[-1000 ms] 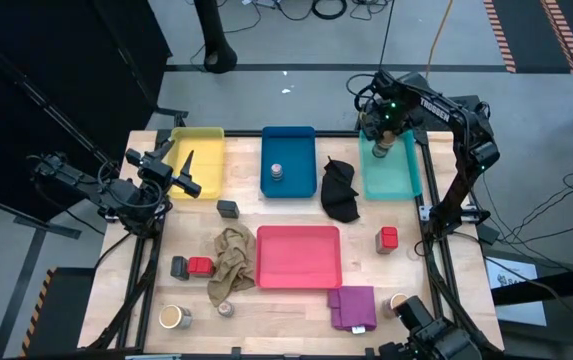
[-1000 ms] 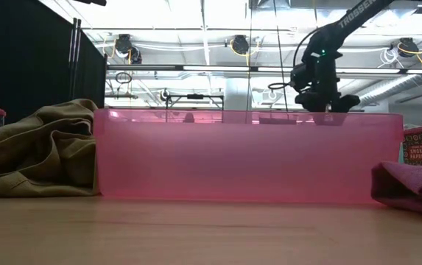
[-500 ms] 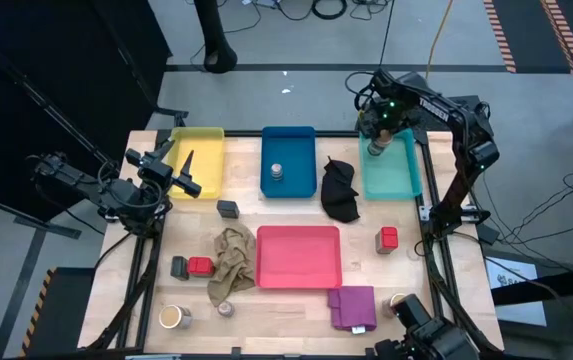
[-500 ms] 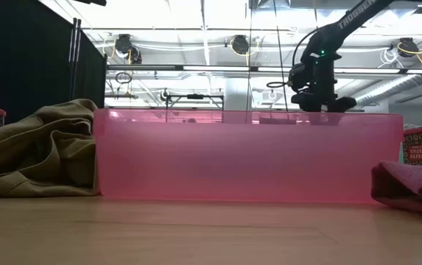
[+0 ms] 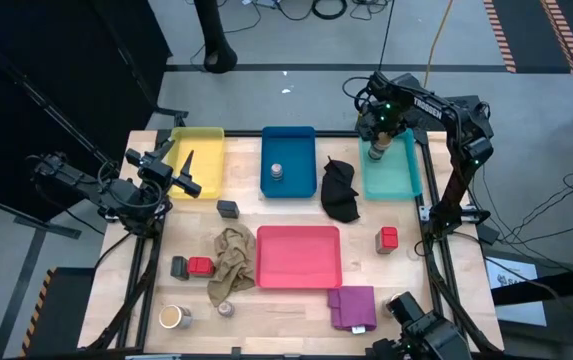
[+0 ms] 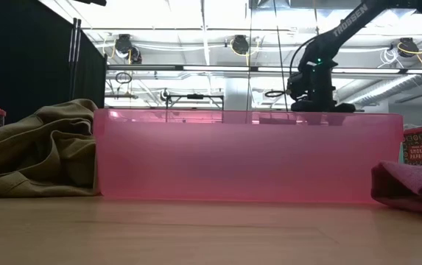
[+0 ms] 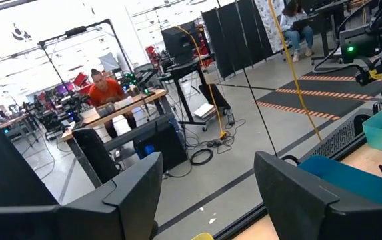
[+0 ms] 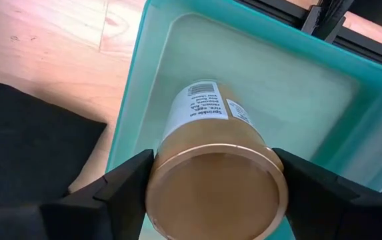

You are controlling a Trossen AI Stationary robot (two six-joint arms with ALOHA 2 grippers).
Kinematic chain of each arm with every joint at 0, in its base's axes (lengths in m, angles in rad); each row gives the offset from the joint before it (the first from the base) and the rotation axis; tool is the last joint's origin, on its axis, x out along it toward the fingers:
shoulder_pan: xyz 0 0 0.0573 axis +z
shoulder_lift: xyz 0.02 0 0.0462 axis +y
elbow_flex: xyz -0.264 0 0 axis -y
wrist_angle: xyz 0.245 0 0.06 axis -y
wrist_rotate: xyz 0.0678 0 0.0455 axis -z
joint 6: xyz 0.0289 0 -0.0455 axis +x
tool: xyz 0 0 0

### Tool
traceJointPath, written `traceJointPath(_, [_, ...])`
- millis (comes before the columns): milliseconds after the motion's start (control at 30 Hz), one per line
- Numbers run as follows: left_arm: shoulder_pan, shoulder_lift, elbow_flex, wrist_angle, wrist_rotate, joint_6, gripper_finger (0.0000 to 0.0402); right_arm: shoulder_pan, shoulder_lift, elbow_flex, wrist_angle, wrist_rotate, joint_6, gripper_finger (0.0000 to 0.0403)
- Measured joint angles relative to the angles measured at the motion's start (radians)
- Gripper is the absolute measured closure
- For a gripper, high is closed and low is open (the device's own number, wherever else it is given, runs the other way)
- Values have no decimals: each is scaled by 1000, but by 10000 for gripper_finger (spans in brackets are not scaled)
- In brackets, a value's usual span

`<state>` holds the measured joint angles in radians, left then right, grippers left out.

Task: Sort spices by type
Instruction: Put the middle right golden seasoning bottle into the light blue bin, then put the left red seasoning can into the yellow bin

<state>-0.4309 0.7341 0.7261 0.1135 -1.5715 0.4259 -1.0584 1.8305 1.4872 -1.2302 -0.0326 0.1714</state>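
Now your right gripper (image 8: pixel 211 193) stands astride the tan jar (image 8: pixel 214 167) over the teal tray (image 8: pixel 297 87), grip uncertain; rigid, smooth-sided, so clamp mid-body.

My right gripper (image 5: pixel 377 150) reaching over the table's far right corner, fingers (image 8: pixel 114 193) straddling a tan round jar (image 8: pixel 214 170) (contact on either side I can't confirm), my left gripper (image 5: pixel 187 172) parked at the left edge, fingers spread, empty
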Motion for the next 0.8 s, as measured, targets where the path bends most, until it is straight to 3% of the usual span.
traceJointPath(267, [0,0,0,0,0,0,157,0,0,0,0,0,-1,95])
traceJointPath(567, [0,0,0,0,0,0,157,0,0,12,20,1,-19,93])
traceJointPath(800, [0,0,0,0,0,0,157,0,0,109,-4,1,-19,93])
